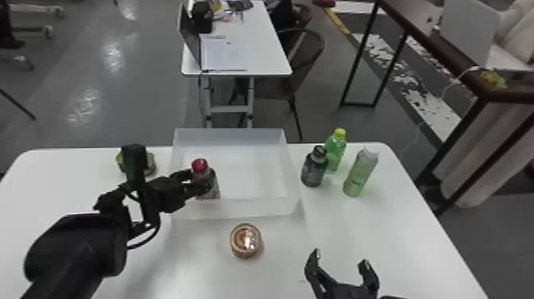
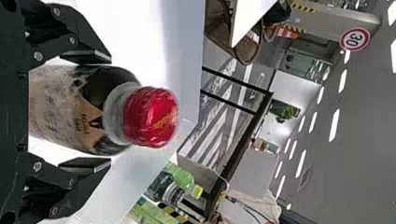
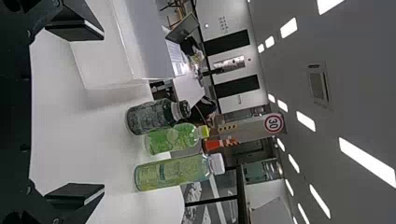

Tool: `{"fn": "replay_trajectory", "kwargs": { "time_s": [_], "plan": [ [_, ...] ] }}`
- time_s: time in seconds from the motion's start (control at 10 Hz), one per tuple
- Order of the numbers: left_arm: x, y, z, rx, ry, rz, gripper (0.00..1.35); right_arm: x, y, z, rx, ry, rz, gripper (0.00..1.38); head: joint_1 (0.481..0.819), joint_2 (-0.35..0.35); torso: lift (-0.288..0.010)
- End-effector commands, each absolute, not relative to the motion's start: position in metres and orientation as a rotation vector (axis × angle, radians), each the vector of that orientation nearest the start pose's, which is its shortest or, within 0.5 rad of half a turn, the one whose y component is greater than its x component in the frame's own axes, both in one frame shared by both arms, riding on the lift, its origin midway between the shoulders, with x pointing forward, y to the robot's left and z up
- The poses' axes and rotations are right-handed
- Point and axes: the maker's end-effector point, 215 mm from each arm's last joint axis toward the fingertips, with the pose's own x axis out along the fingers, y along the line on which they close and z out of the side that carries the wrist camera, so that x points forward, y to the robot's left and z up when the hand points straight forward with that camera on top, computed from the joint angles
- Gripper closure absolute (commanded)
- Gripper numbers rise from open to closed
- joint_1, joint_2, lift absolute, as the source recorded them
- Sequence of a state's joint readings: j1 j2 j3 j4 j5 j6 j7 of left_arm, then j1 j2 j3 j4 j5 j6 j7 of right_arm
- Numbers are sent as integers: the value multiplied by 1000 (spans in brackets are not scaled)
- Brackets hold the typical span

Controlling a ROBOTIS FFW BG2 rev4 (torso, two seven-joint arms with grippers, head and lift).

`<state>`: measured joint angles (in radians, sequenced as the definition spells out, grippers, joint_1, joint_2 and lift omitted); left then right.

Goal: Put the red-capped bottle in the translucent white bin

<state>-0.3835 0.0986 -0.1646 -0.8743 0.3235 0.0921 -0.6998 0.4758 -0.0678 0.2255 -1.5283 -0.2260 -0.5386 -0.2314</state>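
My left gripper is opening around the red-capped bottle, at the left front corner of the translucent white bin. The bottle is upright with its lower end behind the bin's front rim; whether it touches the bin floor I cannot tell. In the left wrist view, the left gripper has a finger along each side of the bottle, and the red cap sticks out past the tips. My right gripper stays parked, open, over the table's front right; in its wrist view the right gripper holds nothing.
Right of the bin stand a dark bottle, a green yellow-capped bottle and a pale green bottle. A round container sits before the bin. Another container is at the bin's left, partly behind the left arm.
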Motion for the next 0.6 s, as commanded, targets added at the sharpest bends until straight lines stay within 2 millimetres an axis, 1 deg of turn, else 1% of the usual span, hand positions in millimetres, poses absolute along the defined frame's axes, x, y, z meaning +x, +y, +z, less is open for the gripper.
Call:
{"fn": "replay_trajectory", "kwargs": {
  "time_s": [0.0,0.1,0.3,0.4,0.5],
  "plan": [
    [605,82,-458,-319,338,-735,325,392,-199,-458,238,41,-115,142,695,-125,-36],
    [606,79,-451,-335,314,-740,269,392,-199,-458,238,41,-115,142,695,-127,-36],
    [608,67,-426,-360,245,-771,263,392,-199,-458,241,41,-115,142,695,-134,-36],
    [606,65,-408,-348,202,-784,263,392,-199,-458,241,41,-113,142,695,-142,-36],
    [600,74,-396,-327,173,-778,263,392,-199,-458,241,41,-113,142,695,-147,-36]
  ]
}}
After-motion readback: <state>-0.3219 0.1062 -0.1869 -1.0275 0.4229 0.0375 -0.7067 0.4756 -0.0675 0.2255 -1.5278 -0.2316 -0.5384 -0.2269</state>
